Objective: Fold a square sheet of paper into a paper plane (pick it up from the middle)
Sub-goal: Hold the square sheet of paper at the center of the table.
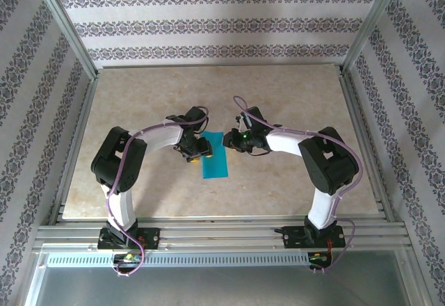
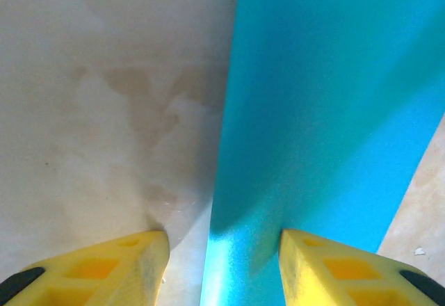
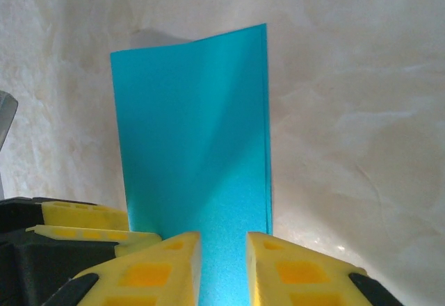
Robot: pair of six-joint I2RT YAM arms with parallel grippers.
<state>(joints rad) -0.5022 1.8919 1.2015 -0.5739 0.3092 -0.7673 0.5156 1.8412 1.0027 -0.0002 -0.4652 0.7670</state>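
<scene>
The square sheet of paper (image 1: pixel 214 160) lies on the table folded in half into a narrow teal strip, with doubled edges along one long side (image 3: pixel 195 132). My left gripper (image 1: pixel 197 154) is at the strip's left edge, open: one yellow finger (image 2: pixel 125 264) is on bare table, the other on the paper (image 2: pixel 327 111), and the paper's edge runs between them (image 2: pixel 224 250). From the right side my right gripper (image 1: pixel 231 142) comes down over the strip. Its jaws stand a narrow gap apart (image 3: pixel 222 250), with flat paper showing between them and nothing pinched.
The marbled beige tabletop (image 1: pixel 292 104) is ringed by a metal frame (image 1: pixel 208 229) and patterned walls. In the right wrist view, the left gripper's yellow fingers (image 3: pixel 90 222) lie close beside the right gripper's. Both arms arch in toward the table's middle.
</scene>
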